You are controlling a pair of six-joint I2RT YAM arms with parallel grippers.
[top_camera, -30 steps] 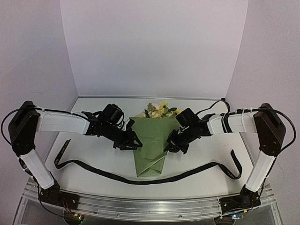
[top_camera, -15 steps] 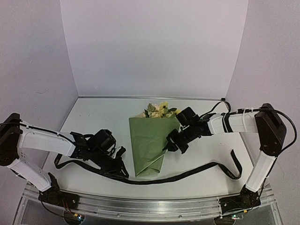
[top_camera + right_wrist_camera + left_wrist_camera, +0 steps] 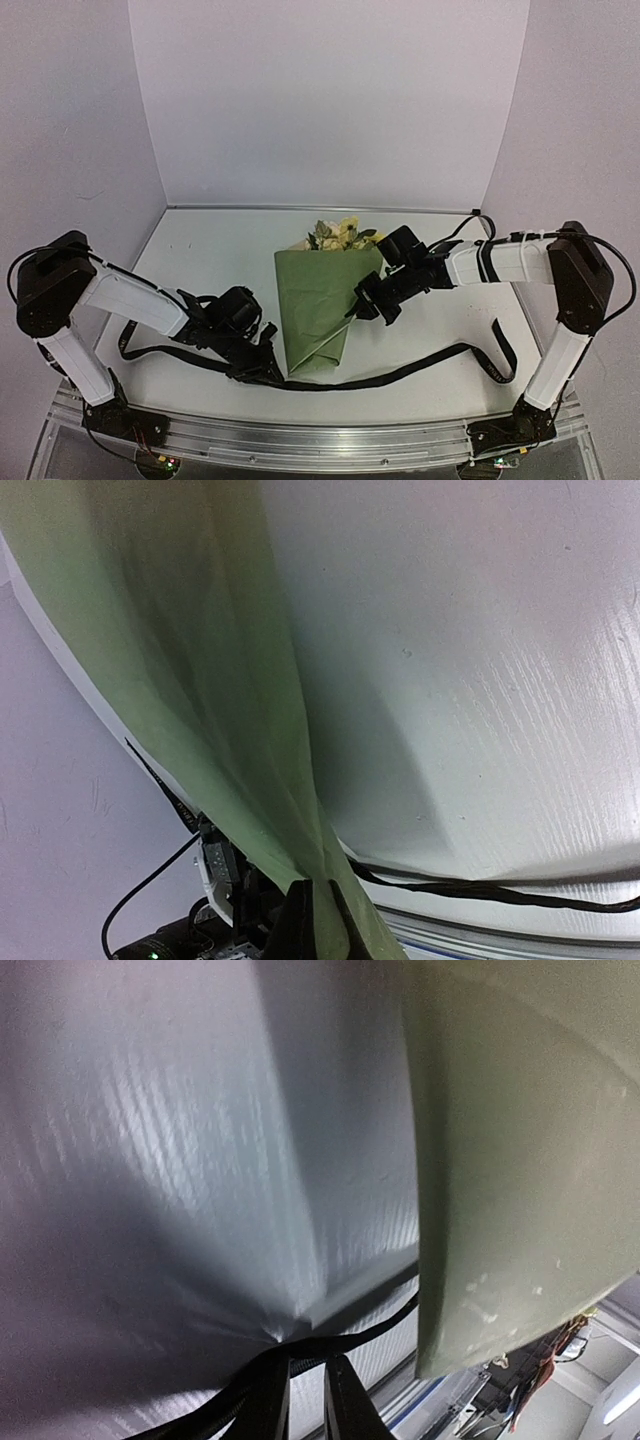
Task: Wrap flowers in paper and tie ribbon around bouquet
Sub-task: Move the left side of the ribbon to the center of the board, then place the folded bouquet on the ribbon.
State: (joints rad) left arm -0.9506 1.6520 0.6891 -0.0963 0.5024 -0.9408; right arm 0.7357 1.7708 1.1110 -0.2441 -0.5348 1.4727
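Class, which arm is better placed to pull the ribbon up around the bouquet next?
Left. The left hand is down on the ribbon beside the bouquet tip; the right hand pinches the paper.

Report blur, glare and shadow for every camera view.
Top external: evenly lit, sharp, faint shadow beside the bouquet. Left wrist: paper close and blurred, streaky glare on the table, ribbon a dark streak. Right wrist: paper out of focus, dark shadow beside it, sheen on the table at right.
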